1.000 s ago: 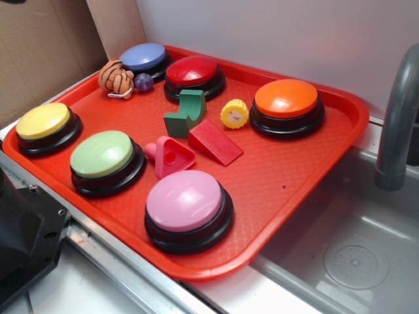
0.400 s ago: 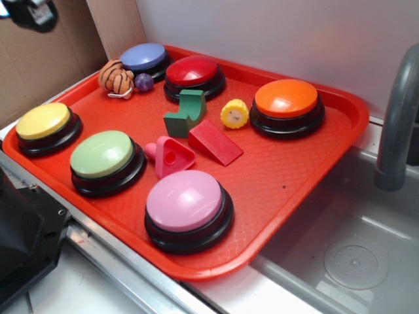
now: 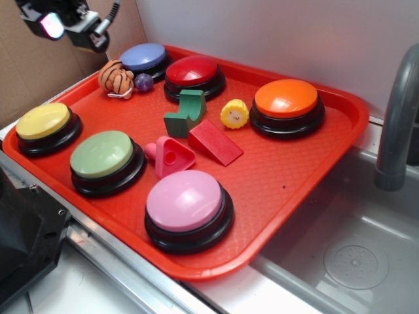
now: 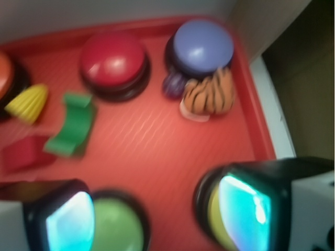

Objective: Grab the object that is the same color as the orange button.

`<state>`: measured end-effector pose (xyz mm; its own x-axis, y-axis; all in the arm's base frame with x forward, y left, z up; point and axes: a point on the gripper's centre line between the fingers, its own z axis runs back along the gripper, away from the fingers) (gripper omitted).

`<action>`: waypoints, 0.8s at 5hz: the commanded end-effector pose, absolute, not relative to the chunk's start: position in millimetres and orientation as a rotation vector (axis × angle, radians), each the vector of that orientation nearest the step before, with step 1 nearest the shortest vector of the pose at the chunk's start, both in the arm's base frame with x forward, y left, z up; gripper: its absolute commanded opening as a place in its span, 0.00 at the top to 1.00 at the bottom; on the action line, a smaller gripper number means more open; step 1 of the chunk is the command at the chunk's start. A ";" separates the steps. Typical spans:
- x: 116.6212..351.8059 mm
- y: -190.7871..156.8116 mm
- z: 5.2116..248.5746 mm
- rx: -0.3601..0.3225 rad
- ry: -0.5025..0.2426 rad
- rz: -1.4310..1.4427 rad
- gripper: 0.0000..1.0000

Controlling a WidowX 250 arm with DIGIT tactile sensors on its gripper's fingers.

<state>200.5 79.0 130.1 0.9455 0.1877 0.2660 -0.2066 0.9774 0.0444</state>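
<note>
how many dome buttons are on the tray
6: blue and red at the back, orange on the right, yellow, green and pink along the front.

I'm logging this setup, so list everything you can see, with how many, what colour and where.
tray: 1, red, on the counter beside the sink
dome buttons: 6, black bases; blue far corner, red beside it, orange button right, yellow left, green front left, pink front
plush tiger: 1, orange, dark stripes, by the blue button
ball: 1, purple, beside the tiger
smiley toy: 1, yellow, left of the orange button
blocks: 3; green, red wedge, pink, tray middle
sink: 1, grey, right
faucet: 1, grey, far right
gripper: 1, black, above the tray's far left corner, jaws apart, holding nothing
</note>
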 end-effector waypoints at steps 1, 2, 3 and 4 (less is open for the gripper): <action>238.2 143.9 99.0 -0.009 -0.336 0.205 0.00; 246.7 162.0 81.3 -0.015 -0.330 0.207 0.00; 255.2 168.0 71.0 0.017 -0.317 0.199 0.00; 264.9 168.0 59.5 0.017 -0.300 0.166 0.00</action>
